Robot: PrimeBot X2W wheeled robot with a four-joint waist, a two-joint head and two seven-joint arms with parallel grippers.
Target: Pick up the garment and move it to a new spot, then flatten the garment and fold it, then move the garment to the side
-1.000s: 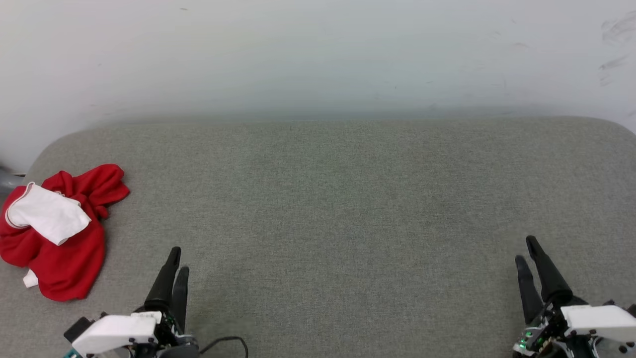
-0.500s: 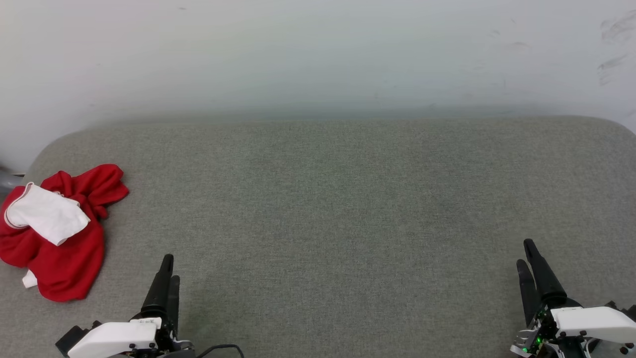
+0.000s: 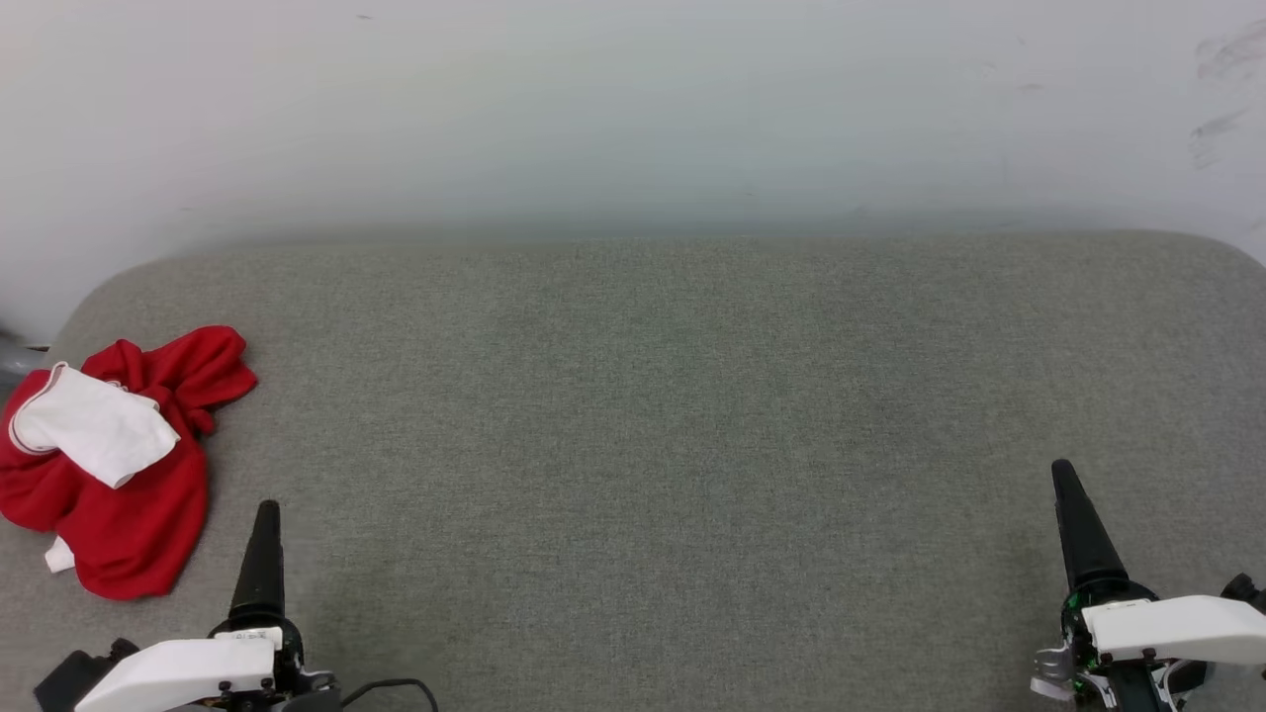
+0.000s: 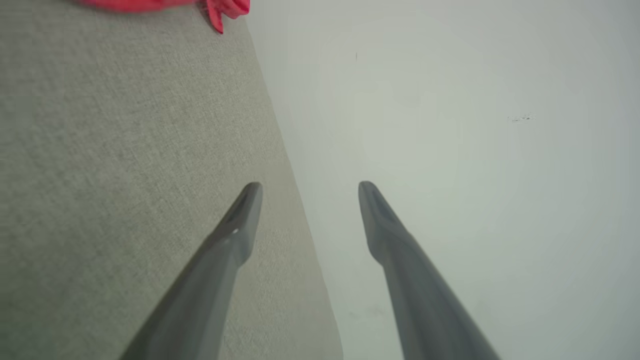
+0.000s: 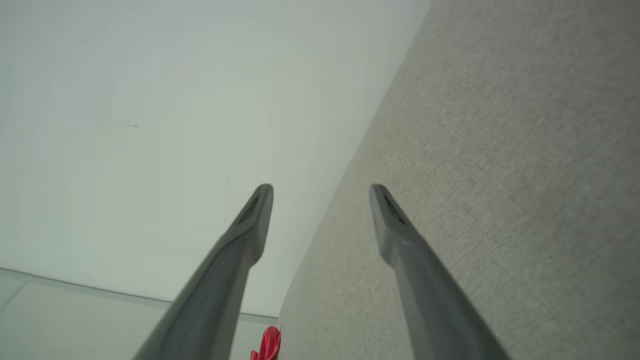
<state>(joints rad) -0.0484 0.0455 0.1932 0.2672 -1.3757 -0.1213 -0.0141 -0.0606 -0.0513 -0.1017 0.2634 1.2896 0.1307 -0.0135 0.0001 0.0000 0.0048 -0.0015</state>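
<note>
At 9 o'clock on the grey upholstered surface [image 3: 653, 396], the red jersey [image 3: 119, 504] lies crumpled and untouched; left gripper [image 4: 307, 192] and right gripper [image 5: 320, 192] both spread, empty; pick-up step not begun; next, left arm likely reaches toward 10 o'clock to pinch it.

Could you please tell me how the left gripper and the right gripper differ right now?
The left gripper is beside the garment, near the left end of the grey surface; the right gripper is far from it, near the right end. The left wrist view catches the garment at its top edge; the right wrist view catches a red scrap at its bottom edge. Both have jaws open and empty.
</note>
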